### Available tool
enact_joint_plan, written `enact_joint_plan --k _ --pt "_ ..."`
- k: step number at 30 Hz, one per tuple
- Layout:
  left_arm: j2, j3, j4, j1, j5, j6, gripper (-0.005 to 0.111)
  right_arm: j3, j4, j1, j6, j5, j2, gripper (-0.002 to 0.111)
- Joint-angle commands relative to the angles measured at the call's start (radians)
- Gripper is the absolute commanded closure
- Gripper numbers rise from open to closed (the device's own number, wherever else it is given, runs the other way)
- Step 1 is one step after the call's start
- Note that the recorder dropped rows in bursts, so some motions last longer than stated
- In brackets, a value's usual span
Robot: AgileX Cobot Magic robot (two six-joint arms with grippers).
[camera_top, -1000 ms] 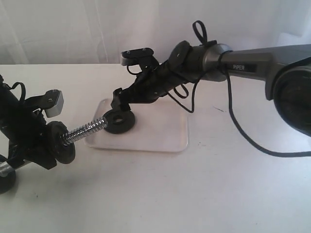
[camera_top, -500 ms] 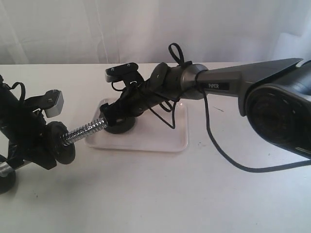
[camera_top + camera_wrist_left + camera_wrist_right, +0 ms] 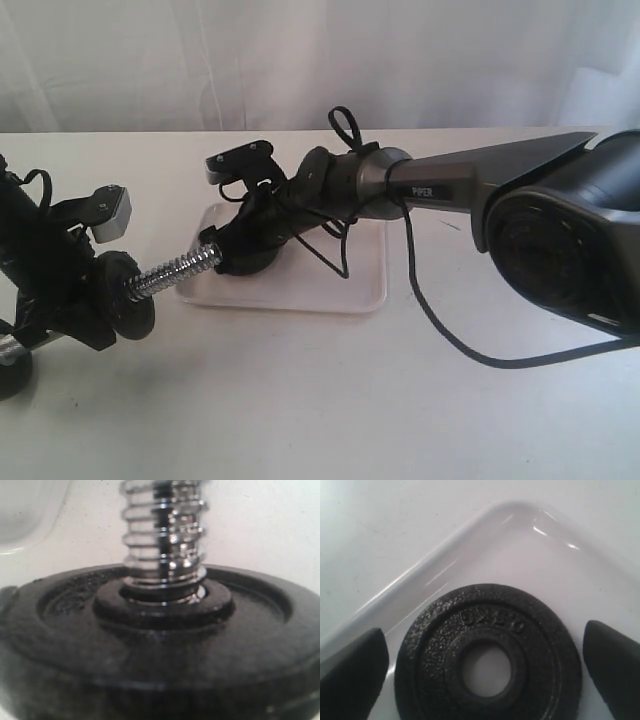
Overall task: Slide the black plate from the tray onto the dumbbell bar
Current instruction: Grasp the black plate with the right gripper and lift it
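Observation:
The black plate (image 3: pixel 487 655) lies flat in a corner of the white tray (image 3: pixel 445 545). My right gripper (image 3: pixel 482 632) is open, with one finger on each side of the plate and neither touching it. From outside, the right gripper (image 3: pixel 228 250) covers most of that plate (image 3: pixel 256 264) on the tray (image 3: pixel 340 285). My left gripper (image 3: pixel 75 300) is shut on the dumbbell bar (image 3: pixel 180 270) and holds it tilted, threaded end toward the tray. Another black disc (image 3: pixel 160 645) sits on the bar (image 3: pixel 165 535) and hides the left jaws in the wrist view.
A second black disc (image 3: pixel 130 295) is on the bar right in front of the left gripper. The bar's other chrome end (image 3: pixel 10 347) sticks out at the far left. The right arm's cable (image 3: pixel 440 330) loops over the white table beside the tray.
My right arm has moved left and down over the plate on the tray, so its open fingers now straddle it. The left arm and the bar have not moved.

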Motion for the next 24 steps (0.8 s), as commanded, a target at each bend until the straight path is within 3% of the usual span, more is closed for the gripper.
enact_joint_plan --k 1,24 --pt "-0.051 -0.011 -0.104 0.004 0.092 0.001 0.107 -0.003 -0.022 0.009 -0.009 0.004 0.008 0.009" --pt "-0.051 -0.011 -0.104 0.004 0.096 0.001 0.107 0.001 -0.256 0.009 0.083 0.06 0.008 0.01"
